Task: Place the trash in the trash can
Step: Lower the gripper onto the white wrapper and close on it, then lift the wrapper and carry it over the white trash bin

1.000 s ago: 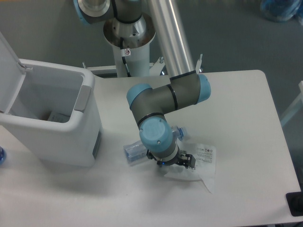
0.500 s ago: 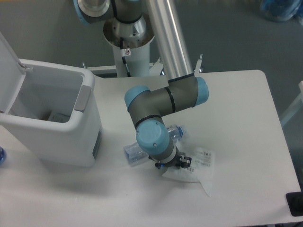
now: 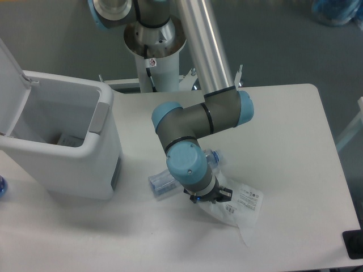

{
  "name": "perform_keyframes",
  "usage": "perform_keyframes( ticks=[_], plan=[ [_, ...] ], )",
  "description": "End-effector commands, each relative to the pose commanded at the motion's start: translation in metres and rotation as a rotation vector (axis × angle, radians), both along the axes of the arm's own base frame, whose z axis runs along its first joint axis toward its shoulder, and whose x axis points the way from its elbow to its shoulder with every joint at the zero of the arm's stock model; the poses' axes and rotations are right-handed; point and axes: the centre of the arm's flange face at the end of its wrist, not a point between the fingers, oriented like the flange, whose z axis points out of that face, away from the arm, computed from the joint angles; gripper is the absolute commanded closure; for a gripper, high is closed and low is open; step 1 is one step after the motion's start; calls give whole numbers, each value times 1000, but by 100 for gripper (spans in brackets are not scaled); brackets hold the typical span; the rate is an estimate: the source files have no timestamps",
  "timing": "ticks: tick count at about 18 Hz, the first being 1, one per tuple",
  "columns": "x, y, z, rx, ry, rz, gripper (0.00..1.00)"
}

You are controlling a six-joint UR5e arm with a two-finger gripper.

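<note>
Shifted right since half a second ago, the plastic bag (image 3: pixel 241 204) now lies slightly farther from the bin.
Gripper (image 3: pixel 214 196) sits at the bag's left edge, finger state unclear; crushed bottle (image 3: pixel 164 180) lies behind the wrist, trash can (image 3: pixel 102 122) open at left.

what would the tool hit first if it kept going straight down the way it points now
Most likely the plastic bag: the tool points down right at the bag's edge, table beneath. Whether they already touch is unclear.
</note>
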Motion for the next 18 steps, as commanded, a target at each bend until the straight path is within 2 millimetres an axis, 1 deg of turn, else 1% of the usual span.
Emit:
perform_keyframes(
  ticks=[2, 4, 7, 8, 10, 12, 14, 16, 17, 18],
  plan=[
    [2, -1, 34, 90, -12, -1, 100],
    [-3, -7, 65, 192, -38, 11, 100],
    [-3, -16, 105, 349, -101, 13, 100],
    [-1, -19, 117, 399, -125, 20, 100],
    [3, -20, 134, 475, -162, 43, 100],
    [13, -20, 154, 528, -177, 49, 100],
    [26, -21, 179, 580, -182, 39, 100],
    [41, -24, 207, 648, -199, 24, 100],
    [53, -26, 228, 701, -213, 11, 100],
    [60, -28, 242, 736, -226, 5, 100]
  ],
)
